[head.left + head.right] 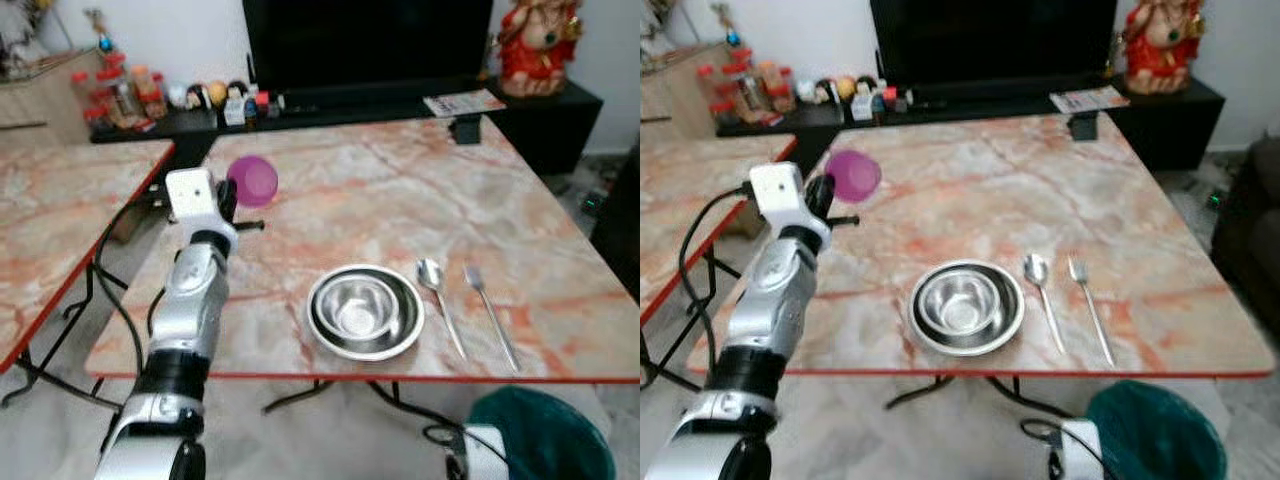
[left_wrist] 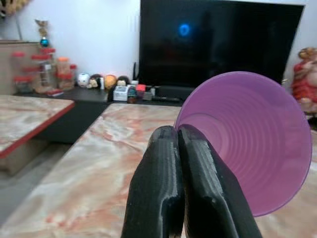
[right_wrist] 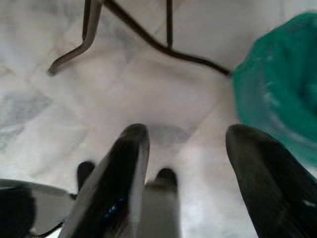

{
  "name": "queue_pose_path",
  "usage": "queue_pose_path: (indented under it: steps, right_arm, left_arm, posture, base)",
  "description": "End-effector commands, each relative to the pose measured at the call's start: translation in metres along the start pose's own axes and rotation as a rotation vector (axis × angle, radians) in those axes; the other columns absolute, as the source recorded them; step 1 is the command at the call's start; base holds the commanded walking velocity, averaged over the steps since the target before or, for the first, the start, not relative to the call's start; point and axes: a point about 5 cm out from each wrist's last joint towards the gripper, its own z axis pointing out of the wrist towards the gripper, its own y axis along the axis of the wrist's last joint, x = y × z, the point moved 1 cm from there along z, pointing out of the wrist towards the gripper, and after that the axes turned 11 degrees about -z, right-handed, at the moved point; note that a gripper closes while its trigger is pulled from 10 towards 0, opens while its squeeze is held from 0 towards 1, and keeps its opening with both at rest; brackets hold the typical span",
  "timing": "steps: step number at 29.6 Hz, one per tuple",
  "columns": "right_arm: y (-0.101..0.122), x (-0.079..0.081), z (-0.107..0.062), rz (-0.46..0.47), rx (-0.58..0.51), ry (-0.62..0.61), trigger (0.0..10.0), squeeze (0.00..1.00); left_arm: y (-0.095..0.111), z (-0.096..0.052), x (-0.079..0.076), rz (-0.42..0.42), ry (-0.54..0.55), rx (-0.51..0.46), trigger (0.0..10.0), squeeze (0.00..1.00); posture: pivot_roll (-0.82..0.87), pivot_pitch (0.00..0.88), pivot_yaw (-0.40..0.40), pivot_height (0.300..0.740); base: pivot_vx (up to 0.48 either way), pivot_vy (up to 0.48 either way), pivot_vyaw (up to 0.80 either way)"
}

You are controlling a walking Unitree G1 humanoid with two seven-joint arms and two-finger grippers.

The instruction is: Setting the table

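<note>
My left gripper (image 1: 232, 200) is raised over the marble table's (image 1: 380, 190) left side, shut on the rim of a purple plastic cup (image 1: 253, 180). In the left wrist view the two black fingers (image 2: 163, 183) pinch the purple cup (image 2: 247, 144), which lies tilted on its side in the air. Near the front edge sits a steel plate (image 1: 365, 312) with a steel bowl (image 1: 358, 305) in it. A spoon (image 1: 438, 298) and a fork (image 1: 490, 312) lie to its right. My right gripper (image 3: 185, 163) hangs low beside the table, open above the floor.
A second marble table (image 1: 60, 210) stands to the left across a narrow gap. Behind are a black TV stand with jars and small items (image 1: 180, 100), a dark TV (image 1: 365, 40) and a red statue (image 1: 540, 45). A teal bin (image 1: 545, 435) stands on the floor at front right.
</note>
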Motion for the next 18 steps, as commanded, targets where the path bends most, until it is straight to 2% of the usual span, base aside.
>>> queue_pose_path:
  steps: [1,5,12,15,18]
  right_arm:
    - [-0.0019,-0.0088,-0.0003,0.01,0.008,-0.026,10.0,0.0]
    - [-0.0025,-0.0085,-0.0005,0.014,0.009,-0.027,10.0,0.0]
    - [-0.0037,-0.0069,-0.0009,0.019,0.011,-0.027,10.0,0.0]
    - [-0.0047,-0.0059,-0.0012,0.023,0.013,-0.025,10.0,0.0]
    - [-0.0051,-0.0052,-0.0013,0.026,0.015,-0.026,10.0,0.0]
  left_arm:
    - [0.0018,0.0018,-0.0084,-0.006,-0.027,-0.002,10.0,0.0]
    - [0.0015,0.001,-0.009,0.005,-0.047,0.008,10.0,0.0]
    - [0.0027,-0.0003,-0.0029,0.013,-0.036,0.012,10.0,0.0]
    - [0.0034,-0.0005,-0.0023,0.015,-0.038,0.013,10.0,0.0]
    - [0.0029,-0.0008,-0.0033,0.023,-0.057,0.024,10.0,0.0]
  posture:
    - [-0.06,0.009,0.099,0.74]
    - [-0.05,0.014,0.101,0.74]
    - [-0.05,0.023,0.105,0.74]
    - [-0.05,0.028,0.108,0.74]
    - [-0.05,0.029,0.112,0.74]
  base:
    - [0.326,0.0,0.0]
    - [0.296,0.0,0.0]
    - [0.0,0.0,0.0]
    - [0.24,0.0,0.0]
    - [0.0,0.0,0.0]
